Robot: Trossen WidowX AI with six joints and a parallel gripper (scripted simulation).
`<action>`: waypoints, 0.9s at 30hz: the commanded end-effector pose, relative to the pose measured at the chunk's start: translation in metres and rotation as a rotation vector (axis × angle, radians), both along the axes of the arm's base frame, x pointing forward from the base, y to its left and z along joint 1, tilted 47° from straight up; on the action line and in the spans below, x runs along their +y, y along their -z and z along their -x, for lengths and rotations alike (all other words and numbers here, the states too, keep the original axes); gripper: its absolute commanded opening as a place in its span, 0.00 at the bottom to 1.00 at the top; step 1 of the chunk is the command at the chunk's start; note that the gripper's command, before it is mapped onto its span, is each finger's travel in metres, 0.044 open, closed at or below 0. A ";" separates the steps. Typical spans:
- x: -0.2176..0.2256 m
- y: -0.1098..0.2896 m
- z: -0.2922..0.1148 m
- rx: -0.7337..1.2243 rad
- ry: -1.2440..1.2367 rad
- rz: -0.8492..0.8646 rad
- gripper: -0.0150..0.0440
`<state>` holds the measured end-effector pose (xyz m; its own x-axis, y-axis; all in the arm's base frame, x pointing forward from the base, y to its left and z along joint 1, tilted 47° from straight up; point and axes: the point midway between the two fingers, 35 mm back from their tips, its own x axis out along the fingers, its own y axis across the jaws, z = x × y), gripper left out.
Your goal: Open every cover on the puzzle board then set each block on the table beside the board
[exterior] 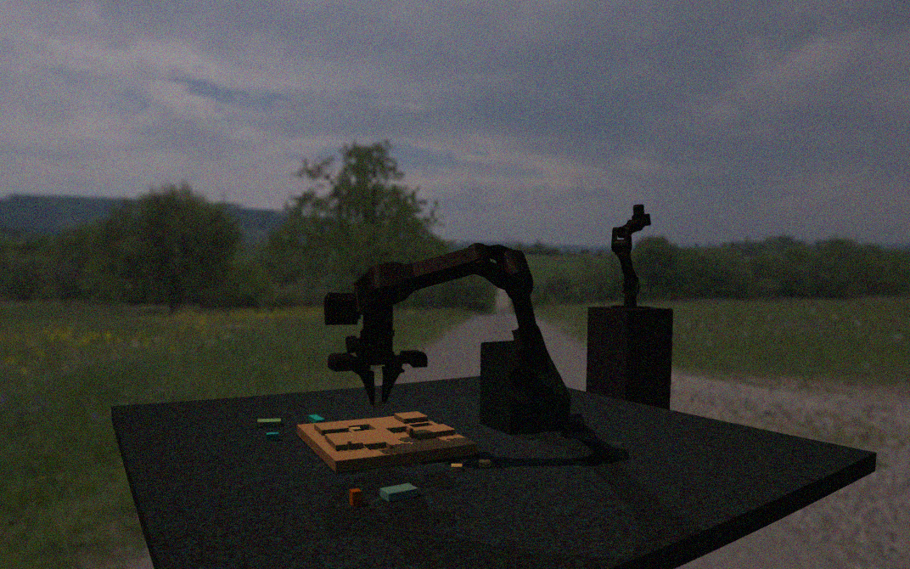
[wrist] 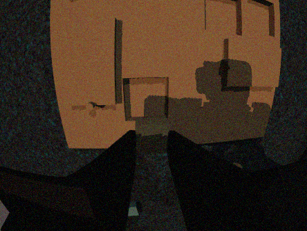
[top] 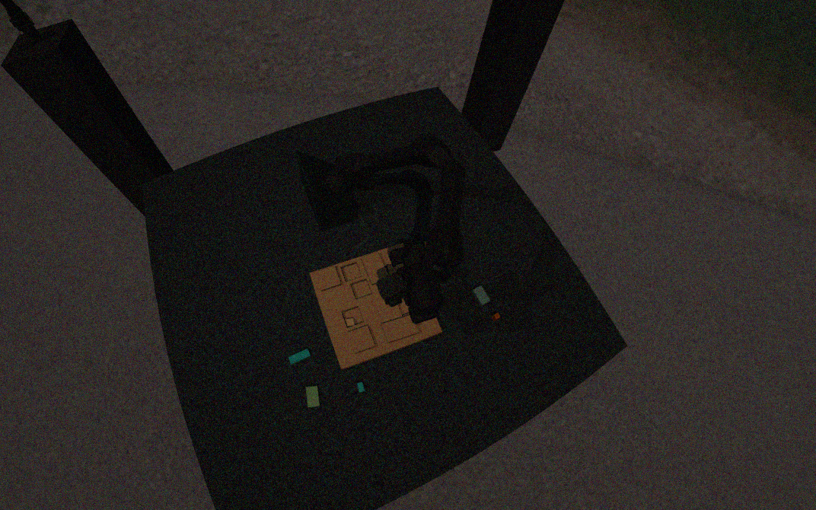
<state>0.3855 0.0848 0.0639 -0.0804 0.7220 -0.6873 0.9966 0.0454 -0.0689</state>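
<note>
The wooden puzzle board [top: 329, 318] [exterior: 375, 460] [wrist: 79, 69] lies under the hand. My gripper [exterior: 378, 403] [wrist: 151, 137] is above the board, shut on a block [wrist: 152, 127] that looks dull brown in shadow. An empty well [wrist: 126, 100] shows just ahead of the fingertips. Raised covers stand on the board, such as one cover [top: 400, 329] near its front edge. A small pale block [top: 350, 321] [exterior: 354, 428] sits in another well. A teal block [top: 298, 356] [exterior: 315, 418], a green block [top: 312, 396] [exterior: 269, 421] and a small teal block [top: 361, 387] [exterior: 272, 435] lie beside the board. The arm hides part of it.
On the other side lie a pale blue block [top: 481, 294] [exterior: 400, 492] and an orange block [top: 497, 315] [exterior: 355, 496]. A small yellowish block [exterior: 457, 464] and a tan block [exterior: 485, 463] lie close to the board. The arm's base box [exterior: 497, 389] stands behind.
</note>
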 end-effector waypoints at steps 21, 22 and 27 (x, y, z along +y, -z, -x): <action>-0.068 0.055 -0.004 -0.007 0.013 0.039 0.39; -0.071 0.057 -0.004 -0.007 0.013 0.040 0.39; -0.086 0.070 -0.002 -0.007 0.014 0.045 0.39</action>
<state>0.3876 0.0069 -0.0008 -0.0695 0.6951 -0.7155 0.9972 0.0299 -0.0678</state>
